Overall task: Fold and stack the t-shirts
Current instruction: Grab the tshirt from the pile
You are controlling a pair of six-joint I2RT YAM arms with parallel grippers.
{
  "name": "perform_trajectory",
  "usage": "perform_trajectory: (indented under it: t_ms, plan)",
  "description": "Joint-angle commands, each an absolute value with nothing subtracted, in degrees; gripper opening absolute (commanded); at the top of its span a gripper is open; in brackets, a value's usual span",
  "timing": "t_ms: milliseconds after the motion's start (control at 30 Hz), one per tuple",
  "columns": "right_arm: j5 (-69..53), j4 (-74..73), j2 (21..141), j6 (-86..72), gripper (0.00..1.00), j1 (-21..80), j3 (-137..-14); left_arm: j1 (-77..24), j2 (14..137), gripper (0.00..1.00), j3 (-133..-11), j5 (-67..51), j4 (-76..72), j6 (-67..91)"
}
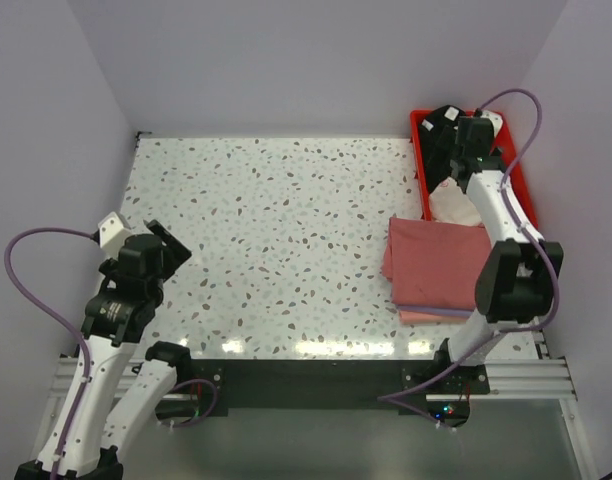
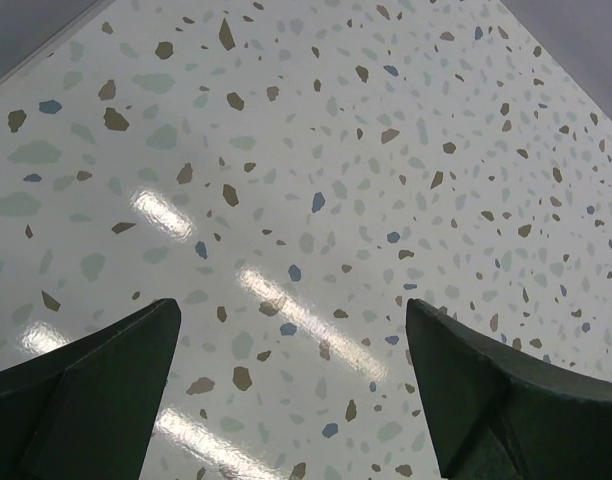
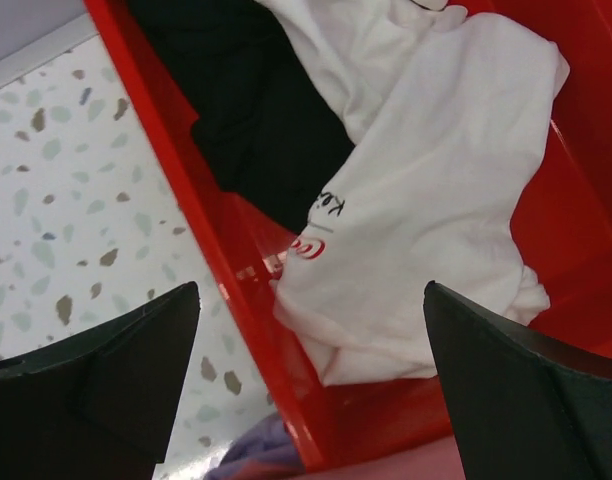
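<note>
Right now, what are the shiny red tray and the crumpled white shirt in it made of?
The shiny red tray looks like hard plastic: glossy, with stiff straight walls. The crumpled white shirt looks like soft cloth, probably cotton: matte, folding and wrinkling.

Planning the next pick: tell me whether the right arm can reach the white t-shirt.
Probably yes. The right tool hangs open over the red tray, and the white t-shirt lies uncovered right below it.

On the white shirt (image 3: pixel 436 200) you get a scrap of black script and a red curl of print near its edge. Both are too partial to read. You have nothing else legible.
</note>
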State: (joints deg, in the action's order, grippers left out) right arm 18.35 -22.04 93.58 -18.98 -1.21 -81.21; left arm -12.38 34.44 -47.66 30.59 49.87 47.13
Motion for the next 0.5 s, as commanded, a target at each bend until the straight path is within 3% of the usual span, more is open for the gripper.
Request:
perform_trajectory:
  t_ms: [0,333,433,467]
  plan:
    - [21.7,-29.4,102.2,-18.5,0.96,-5.0,-90.8,-12.1,35.1,1.00,-47.6,30.3,46.9,45.9]
    - [17.0,-21.3,115.7,-17.1,0.91,-8.2,-94.6,-12.1,36.3,1.00,-48.2,30.1,46.8,45.4]
    - [15.6,-21.0,118.0,-17.2,0.87,-9.0,-96.1,-12.1,36.5,1.00,-47.8,30.3,47.0,45.7]
    - [15.3,-20.7,118.4,-17.1,0.81,-9.1,-96.2,-12.1,36.6,1.00,-47.8,30.1,47.0,45.8]
